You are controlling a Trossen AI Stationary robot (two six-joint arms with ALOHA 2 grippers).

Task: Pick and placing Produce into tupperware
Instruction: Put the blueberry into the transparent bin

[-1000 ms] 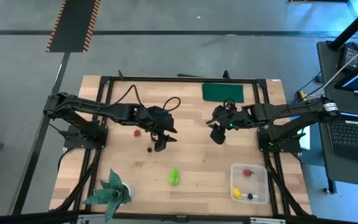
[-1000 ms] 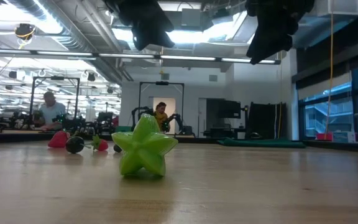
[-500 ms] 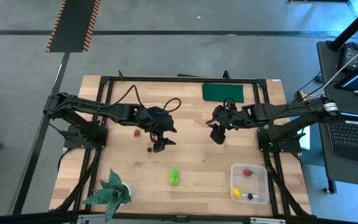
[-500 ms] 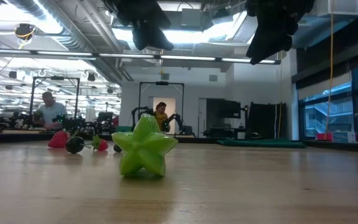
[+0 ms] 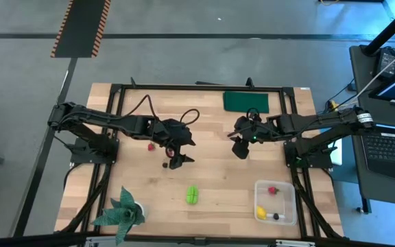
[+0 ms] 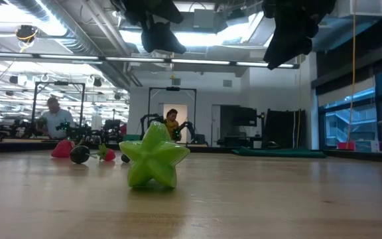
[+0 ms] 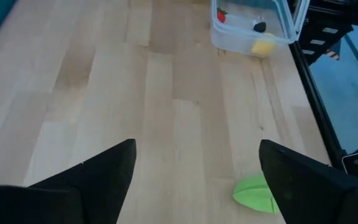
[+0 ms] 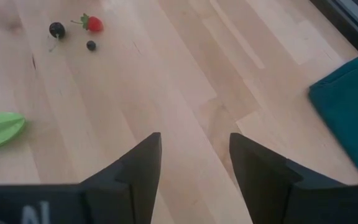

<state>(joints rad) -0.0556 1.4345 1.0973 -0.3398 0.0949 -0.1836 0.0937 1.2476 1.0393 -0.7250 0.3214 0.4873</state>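
My left gripper [image 5: 177, 156] hangs open above the table's middle left, with nothing between its fingers [image 7: 194, 180]. The bright green ridged fruit [image 5: 193, 195] lies on the wood nearer the front edge, ahead of this gripper [image 7: 254, 193]. A red berry [image 5: 151, 145] and a dark berry [image 5: 165, 164] lie on the wood just beside the left gripper. The clear tupperware [image 5: 288, 193] stands at the front right and holds a red berry [image 5: 273, 190], a yellow lemon-like fruit [image 5: 260, 213] and a dark berry [image 5: 276, 217]. My right gripper [image 5: 240, 149] hovers open and empty [image 8: 194, 163] right of centre.
A leafy potted plant [image 5: 121, 211] stands at the front left corner. A flat dark green rectangle [image 5: 246, 101] lies at the far edge. Bare wood stretches between the green fruit and the tupperware. A laptop [image 5: 388, 152] sits off the table's right side.
My left gripper has opened wider while staying in place above the table. Nothing on the table has moved.
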